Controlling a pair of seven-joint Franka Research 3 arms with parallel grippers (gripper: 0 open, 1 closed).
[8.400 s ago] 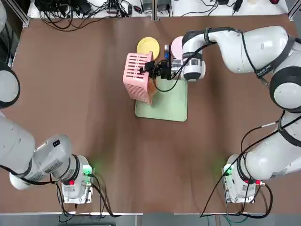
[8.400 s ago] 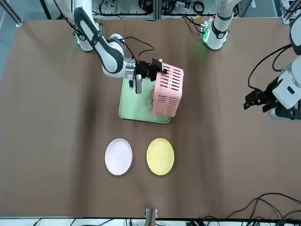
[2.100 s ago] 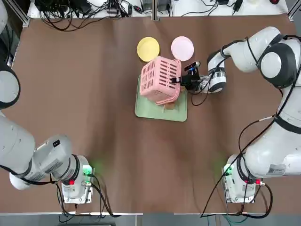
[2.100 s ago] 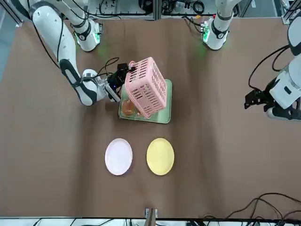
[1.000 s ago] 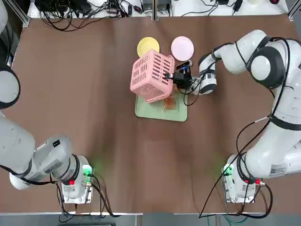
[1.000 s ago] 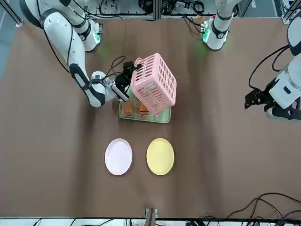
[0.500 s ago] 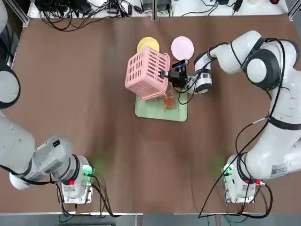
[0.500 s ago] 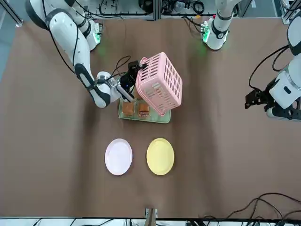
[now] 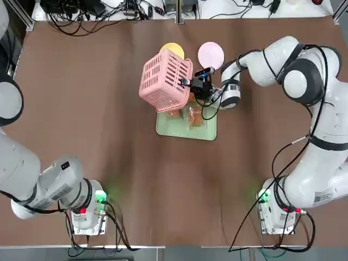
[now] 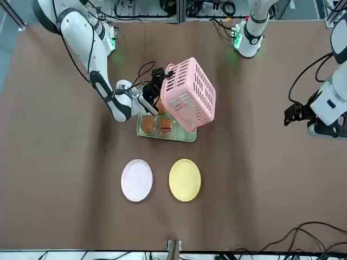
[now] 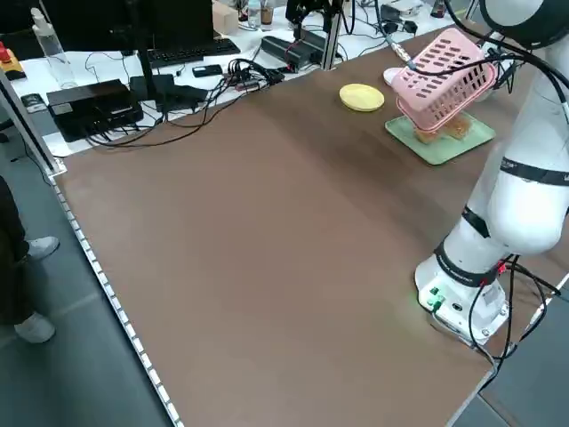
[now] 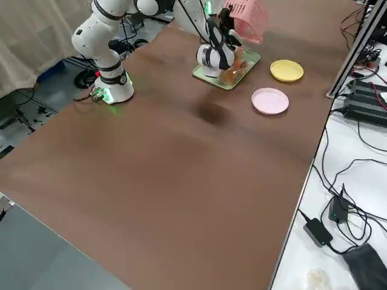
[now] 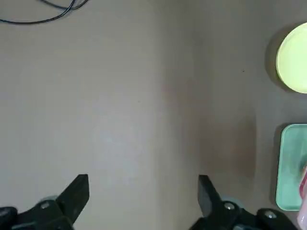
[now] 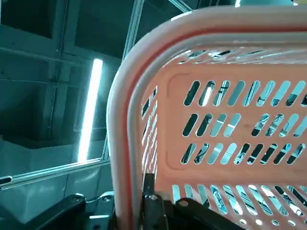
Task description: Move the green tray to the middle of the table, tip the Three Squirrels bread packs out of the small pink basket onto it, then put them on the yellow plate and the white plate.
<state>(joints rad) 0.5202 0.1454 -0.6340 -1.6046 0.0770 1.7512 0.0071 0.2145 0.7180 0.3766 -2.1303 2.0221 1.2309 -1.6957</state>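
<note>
Tipped on its side over the far-left part of the flat mint-green tray [image 9: 187, 129], the slatted pink basket [image 9: 166, 81] hangs from the right gripper [image 14: 144, 196], jaws closed on its thick rim. Orange-brown bread packs [image 9: 195, 117] lie on the tray, partly hidden by the basket. Beyond the tray sit the yellow plate [image 10: 185, 180], partly covered from overhead, and pinkish-white plate [image 10: 136, 180]. Left of the tray, the left gripper [image 13: 144, 191] idles above the brown bench [image 9: 130, 179], jaws wide.
</note>
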